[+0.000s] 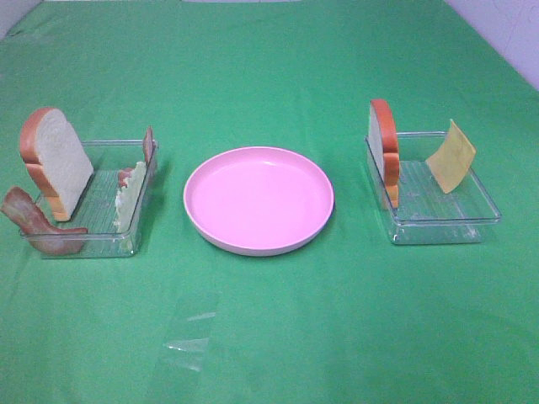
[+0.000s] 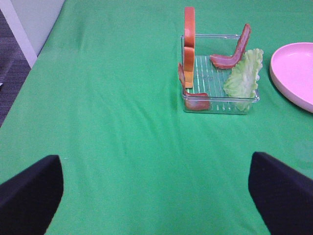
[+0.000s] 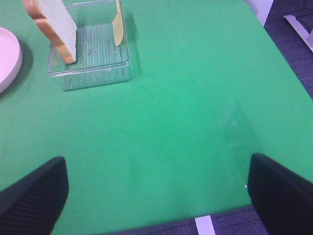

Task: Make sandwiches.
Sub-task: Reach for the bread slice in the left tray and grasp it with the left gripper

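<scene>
Green cloth covers the tabletop (image 1: 269,337), and dark grey floor (image 2: 7,73) shows past its side edges. Near the left edge, the left tray (image 1: 101,246) holds an upright bread slice (image 1: 61,160), bacon (image 1: 34,220) and lettuce (image 1: 128,198). Near the right edge, the right tray (image 1: 438,229) holds a second bread slice (image 1: 383,147) and cheese (image 1: 450,156). A pink plate (image 1: 258,199) sits between them. The left claw (image 2: 155,164) and right claw (image 3: 156,164) hang spread wide and empty.
</scene>
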`<state>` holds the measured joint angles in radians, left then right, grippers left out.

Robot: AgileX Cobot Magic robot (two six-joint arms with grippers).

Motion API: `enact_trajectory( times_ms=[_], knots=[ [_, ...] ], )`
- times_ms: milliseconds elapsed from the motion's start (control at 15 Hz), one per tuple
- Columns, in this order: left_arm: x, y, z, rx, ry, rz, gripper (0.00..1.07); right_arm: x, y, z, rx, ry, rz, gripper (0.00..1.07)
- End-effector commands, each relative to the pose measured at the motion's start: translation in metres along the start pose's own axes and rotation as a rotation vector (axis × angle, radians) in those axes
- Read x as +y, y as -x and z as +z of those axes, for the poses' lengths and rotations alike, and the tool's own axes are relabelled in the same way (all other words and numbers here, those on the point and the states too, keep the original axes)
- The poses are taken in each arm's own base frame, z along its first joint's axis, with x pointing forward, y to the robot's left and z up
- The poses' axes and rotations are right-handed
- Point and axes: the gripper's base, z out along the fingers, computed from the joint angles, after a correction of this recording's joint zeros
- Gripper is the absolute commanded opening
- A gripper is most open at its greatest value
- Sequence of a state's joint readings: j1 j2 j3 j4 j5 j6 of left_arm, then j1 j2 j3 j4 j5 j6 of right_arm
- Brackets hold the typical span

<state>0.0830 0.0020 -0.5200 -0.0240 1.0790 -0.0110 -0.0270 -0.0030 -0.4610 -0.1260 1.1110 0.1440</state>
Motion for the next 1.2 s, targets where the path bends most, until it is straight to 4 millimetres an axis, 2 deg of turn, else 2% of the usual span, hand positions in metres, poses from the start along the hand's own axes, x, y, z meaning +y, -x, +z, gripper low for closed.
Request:
enact_trajectory(
  times_ms=[67, 667, 733, 867, 1000, 1133, 1200],
  knots=[
    [0.0, 0.0, 0.001, 0.0, -0.008, 0.002, 0.95, 0.0, -0.003, -0.001, -0.015, 0.001, 0.001, 0.96],
    [0.0, 0.0, 0.001, 0.001, -0.008, 0.004, 0.94, 0.0, -0.003, -0.001, -0.015, 0.001, 0.001, 0.96],
    [0.0, 0.004, 0.003, 0.059, -0.008, 0.044, 0.94, 0.0, -0.003, -0.001, -0.015, 0.001, 0.001, 0.96],
    [-0.001, 0.027, 0.004, 0.227, -0.016, 0.113, 0.94, 0.0, -0.003, -0.001, -0.015, 0.001, 0.001, 0.96],
    [0.0, 0.061, 0.023, 0.437, -0.018, 0.131, 0.94, 0.0, -0.003, -0.001, -0.015, 0.001, 0.001, 0.96],
    [-0.001, 0.108, 0.058, 0.556, -0.009, 0.073, 0.94, 0.0, -0.003, -0.001, -0.015, 0.001, 0.001, 0.96],
    [-0.001, 0.133, 0.083, 0.605, -0.011, 0.074, 0.94, 0.0, -0.003, -0.001, -0.015, 0.001, 0.001, 0.96]
  ],
)
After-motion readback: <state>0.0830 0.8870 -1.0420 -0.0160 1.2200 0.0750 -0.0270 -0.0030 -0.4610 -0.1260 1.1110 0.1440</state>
